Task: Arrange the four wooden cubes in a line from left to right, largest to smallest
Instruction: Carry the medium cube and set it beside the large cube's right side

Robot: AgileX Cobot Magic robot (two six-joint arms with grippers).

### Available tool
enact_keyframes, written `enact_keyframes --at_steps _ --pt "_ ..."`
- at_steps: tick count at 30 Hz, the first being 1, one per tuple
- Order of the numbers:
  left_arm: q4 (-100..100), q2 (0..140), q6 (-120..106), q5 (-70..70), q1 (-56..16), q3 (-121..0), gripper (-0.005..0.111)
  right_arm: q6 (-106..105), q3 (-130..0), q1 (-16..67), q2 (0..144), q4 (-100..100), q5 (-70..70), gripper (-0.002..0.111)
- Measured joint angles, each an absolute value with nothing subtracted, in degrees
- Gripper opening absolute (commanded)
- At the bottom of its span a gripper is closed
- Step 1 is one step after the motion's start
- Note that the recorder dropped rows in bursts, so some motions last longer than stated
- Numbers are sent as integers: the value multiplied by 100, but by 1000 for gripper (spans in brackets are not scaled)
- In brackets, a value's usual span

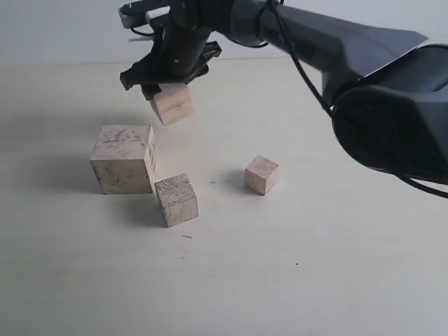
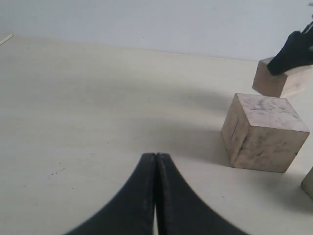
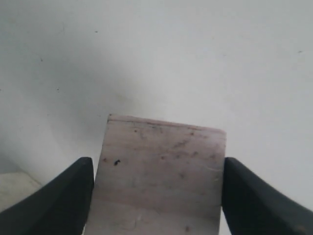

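Four pale wooden cubes show. The largest cube [image 1: 124,158] [image 2: 264,132] rests on the table at left. A mid-sized cube [image 1: 176,199] sits against its front right corner. The smallest cube [image 1: 261,174] lies apart to the right. Another mid-sized cube [image 1: 171,103] [image 3: 159,176] [image 2: 279,78] hangs tilted in the air behind the largest one, with my right gripper [image 1: 166,78] [image 3: 155,188] shut on its two sides. My left gripper [image 2: 155,159] is shut with nothing in it, well above bare table to the left of the largest cube.
The right arm's dark body [image 1: 364,77] reaches in from the upper right across the back of the table [image 1: 315,266]. A pale wall stands behind the table's far edge.
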State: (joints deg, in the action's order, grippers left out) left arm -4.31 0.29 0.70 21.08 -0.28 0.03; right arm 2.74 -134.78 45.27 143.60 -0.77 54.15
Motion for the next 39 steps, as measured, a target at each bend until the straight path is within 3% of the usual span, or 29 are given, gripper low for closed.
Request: enact_keyframes --at_steps 9,19,28,39 --pt "-431 29 70 2108 -28 3 0 -804 -13478 4256 13611 -135 6369 0" --pt "-431 29 70 2108 -28 3 0 -4869 -12876 3218 13318 -2574 6970 0" --pt "-431 29 70 2108 -28 3 0 -7713 -11456 3169 13318 -3393 7030 0" --pt "-431 29 70 2108 -28 3 0 -8700 -11224 3179 13719 -4087 6859 0"
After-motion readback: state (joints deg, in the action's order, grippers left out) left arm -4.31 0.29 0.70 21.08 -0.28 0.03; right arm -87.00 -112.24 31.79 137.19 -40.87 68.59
